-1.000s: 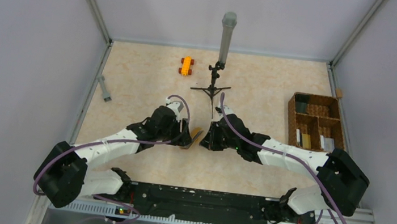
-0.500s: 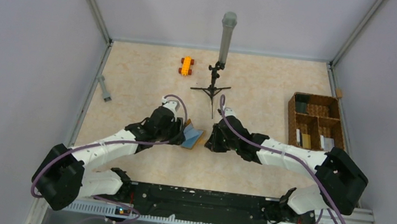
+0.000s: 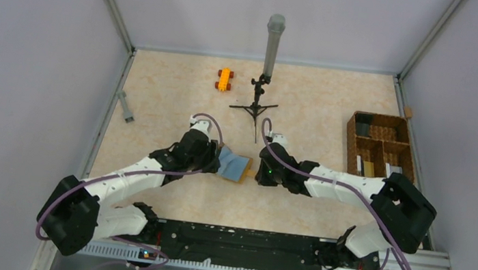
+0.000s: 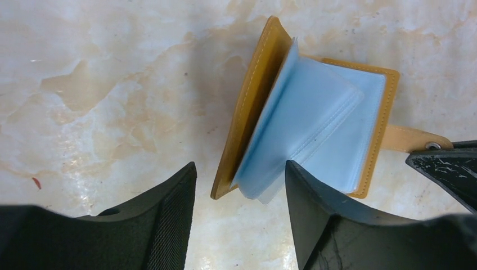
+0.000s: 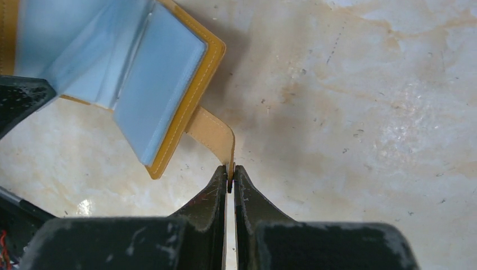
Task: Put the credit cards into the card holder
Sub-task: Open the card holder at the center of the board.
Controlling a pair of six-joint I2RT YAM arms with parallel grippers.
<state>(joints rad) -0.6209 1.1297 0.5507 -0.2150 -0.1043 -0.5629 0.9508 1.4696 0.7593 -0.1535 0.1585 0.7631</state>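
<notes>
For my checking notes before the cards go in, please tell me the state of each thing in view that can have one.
card holder: open on the table, one cover raised, blue sleeves fanned.
left tool: open, jaws either side of the holder's near corner.
right tool: shut on the holder's strap end.
toy car: on its wheels, apart from both arms.
wicker basket: upright, partly filled.

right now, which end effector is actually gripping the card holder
The right end effector, shut on the card holder's tan strap. The left end effector stands open around the raised cover, not clamped.
</notes>
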